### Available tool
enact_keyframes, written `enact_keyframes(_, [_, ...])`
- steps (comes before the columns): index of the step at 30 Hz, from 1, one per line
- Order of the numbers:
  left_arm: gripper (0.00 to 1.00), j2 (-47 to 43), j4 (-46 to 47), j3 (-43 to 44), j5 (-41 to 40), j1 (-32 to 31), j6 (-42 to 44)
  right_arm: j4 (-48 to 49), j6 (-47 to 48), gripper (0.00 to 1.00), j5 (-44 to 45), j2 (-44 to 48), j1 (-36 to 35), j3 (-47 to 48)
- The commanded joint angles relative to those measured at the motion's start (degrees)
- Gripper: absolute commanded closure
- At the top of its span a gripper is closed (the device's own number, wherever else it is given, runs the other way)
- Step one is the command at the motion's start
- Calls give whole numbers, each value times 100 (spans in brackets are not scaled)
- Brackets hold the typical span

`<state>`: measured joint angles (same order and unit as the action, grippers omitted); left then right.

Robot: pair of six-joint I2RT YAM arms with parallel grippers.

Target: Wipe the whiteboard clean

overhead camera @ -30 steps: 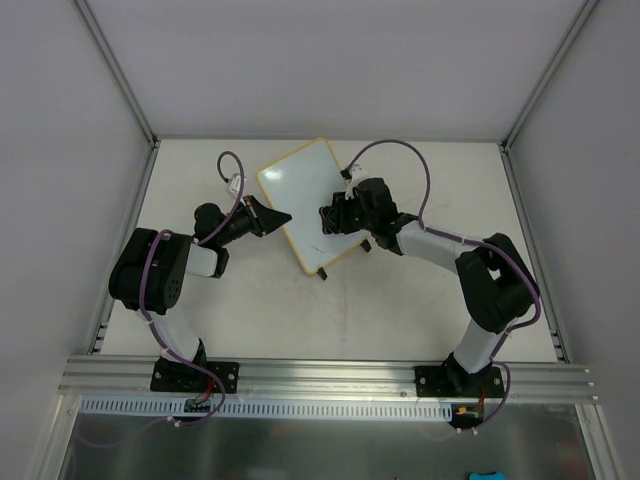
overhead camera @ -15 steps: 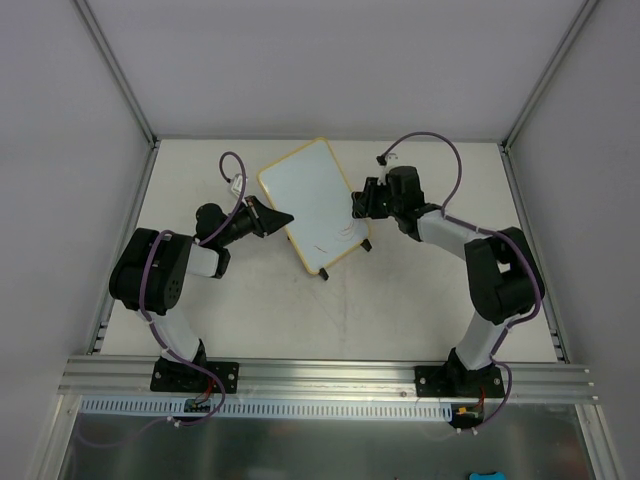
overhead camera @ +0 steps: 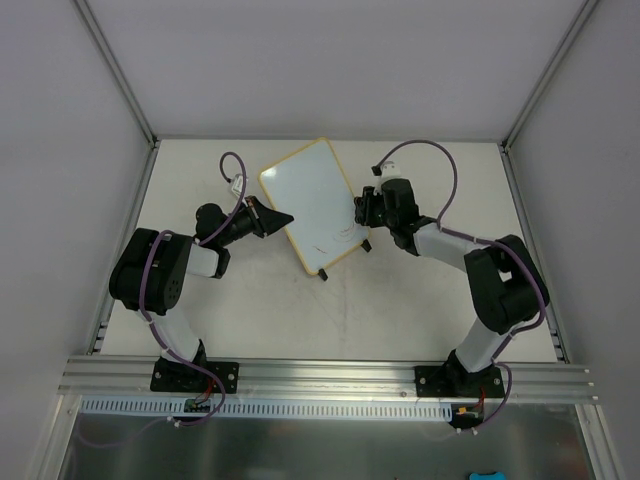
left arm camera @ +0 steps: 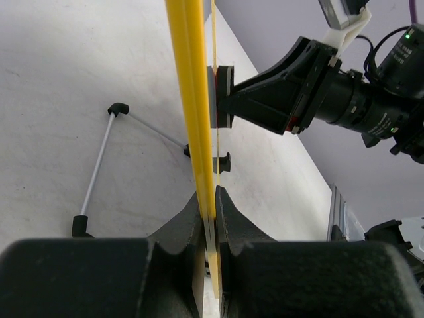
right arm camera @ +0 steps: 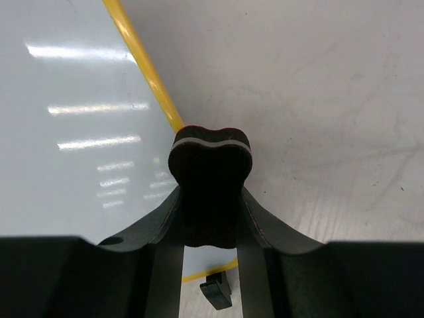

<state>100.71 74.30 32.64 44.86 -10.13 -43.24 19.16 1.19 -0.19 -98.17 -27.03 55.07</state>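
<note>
The whiteboard point(overhead camera: 312, 205), white with a yellow rim and black feet, stands tilted at the middle of the table. A faint dark mark shows near its lower right. My left gripper point(overhead camera: 280, 218) is shut on its left yellow edge point(left arm camera: 192, 119). My right gripper point(overhead camera: 362, 210) is shut on the black eraser block point(right arm camera: 210, 185) and holds it at the board's right edge point(right arm camera: 142, 66). In the left wrist view the eraser point(left arm camera: 222, 96) touches the board's face. One black foot point(right arm camera: 217, 291) shows below the eraser.
A thin wire stand leg point(left arm camera: 99, 165) with black tips props the board from behind. Grey walls enclose the table on three sides. The aluminium rail point(overhead camera: 320, 375) runs along the near edge.
My right gripper with the eraser swept from the board's lower middle out to its right edge, then settled slightly lower there. The left gripper and the board stayed still.
</note>
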Motion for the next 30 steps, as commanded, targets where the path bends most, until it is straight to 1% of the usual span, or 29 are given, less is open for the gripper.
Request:
enact_keyframes(1, [100,-174,1350,14,585,-94,677,-272,294,100,589,-27,-31,-400])
enact_keyframes(4, [100,-174,1359,14,585,-86,686,-106,303,100,695,-132,-92,-558])
enact_keyframes(8, [100,-183,1359,14,603,-94,677,-17,320,100,801,-351,-294,-541])
enact_keyframes(14, [100,-192,1332,14,603,-86,677,-17,356,100,1029,-510,-970,-392])
enact_keyframes(21, [100,-200,1332,23,603,-94,668,-26,189,100,1143,-572,-2041,-278])
enact_keyframes(23, [100,-209,1324,23,603,-94,668,-96,180,100,1240,-580,-2218,-216])
enact_keyframes(30, [100,-227,1297,5,585,-94,686,-202,-75,100,1152,-580,-2824,-58])
